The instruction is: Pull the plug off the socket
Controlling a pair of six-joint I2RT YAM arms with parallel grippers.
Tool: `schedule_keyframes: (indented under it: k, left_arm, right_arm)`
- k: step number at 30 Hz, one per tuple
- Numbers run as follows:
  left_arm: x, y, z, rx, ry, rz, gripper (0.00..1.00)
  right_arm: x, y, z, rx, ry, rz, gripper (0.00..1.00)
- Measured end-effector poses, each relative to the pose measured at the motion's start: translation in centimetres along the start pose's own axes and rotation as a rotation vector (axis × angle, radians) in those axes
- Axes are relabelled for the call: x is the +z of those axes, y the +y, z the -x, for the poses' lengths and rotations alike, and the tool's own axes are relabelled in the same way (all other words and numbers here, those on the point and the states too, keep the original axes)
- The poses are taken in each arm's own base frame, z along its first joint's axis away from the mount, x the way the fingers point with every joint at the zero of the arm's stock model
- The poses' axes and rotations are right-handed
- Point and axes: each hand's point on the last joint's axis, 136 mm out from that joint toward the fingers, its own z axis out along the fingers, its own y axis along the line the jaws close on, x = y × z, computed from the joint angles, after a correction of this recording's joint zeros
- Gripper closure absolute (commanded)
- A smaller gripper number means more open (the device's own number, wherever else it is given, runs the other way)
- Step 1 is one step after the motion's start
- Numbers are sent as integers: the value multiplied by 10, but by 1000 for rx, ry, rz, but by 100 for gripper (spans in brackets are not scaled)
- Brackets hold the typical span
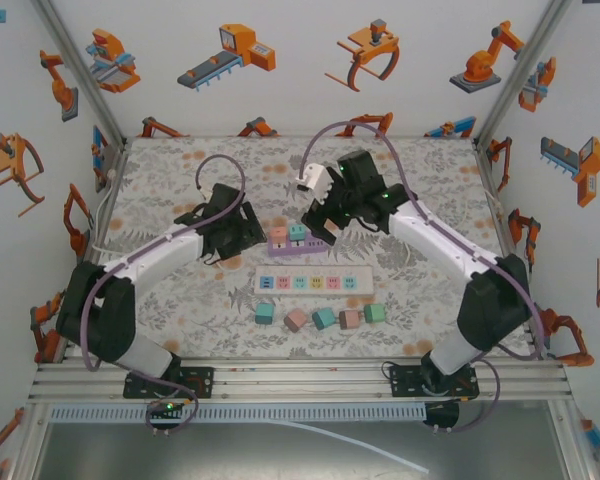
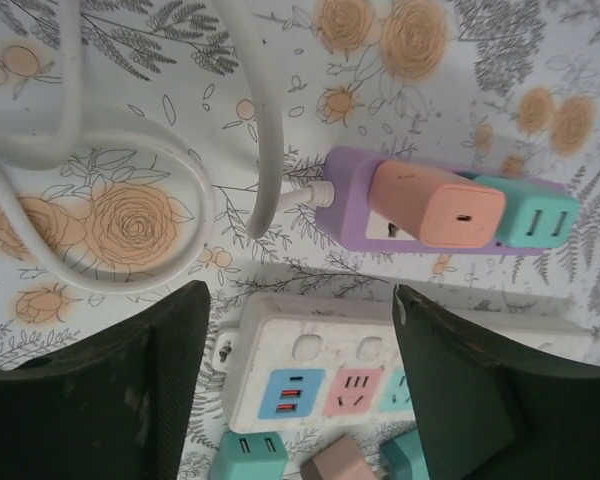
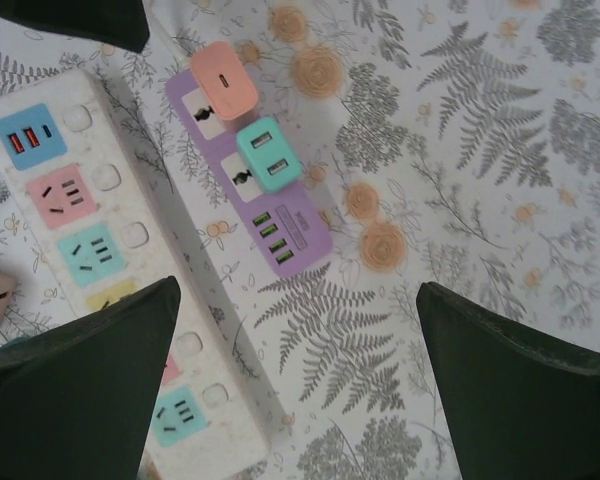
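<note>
Two grippers hung released and empty, left gripper [image 2: 298, 330] and right gripper [image 3: 298, 300], one off each end of the purple socket strip [image 2: 345, 200]. Approach appeared in hand. That strip held a peach plug [image 2: 435, 205] and a teal plug [image 2: 532, 215]. The next move required clamping one plug squarely.

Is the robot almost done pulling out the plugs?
Not yet. Looks done: the white strip has bare sockets, with loose plugs lying beside it. In hand: nothing; the left gripper and right gripper hover open near the purple strip. Still to do: the peach plug and teal plug sit plugged into it.
</note>
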Motion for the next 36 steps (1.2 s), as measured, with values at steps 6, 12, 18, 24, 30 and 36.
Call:
schedule_keyframes:
  k: [6, 12, 18, 24, 30, 36]
  left_arm:
    - [28, 7, -17, -7, 73, 27, 44]
    - [34, -5, -12, -11, 69, -40, 48]
    - [37, -11, -10, -8, 64, -70, 50]
    - [50, -3, -16, -17, 102, -56, 53]
    - [52, -6, -14, -13, 98, -74, 55]
    - [53, -7, -14, -10, 98, -81, 55]
  right_arm:
    - [33, 1, 2, -21, -57, 65, 13]
    - [52, 3, 1, -72, -91, 101, 20]
    - [68, -1, -12, -72, -84, 144, 26]
    - [80, -1, -16, -107, -84, 179, 34]
    - [92, 2, -23, -124, -68, 222, 39]
    - [98, 9, -26, -135, -73, 272, 45]
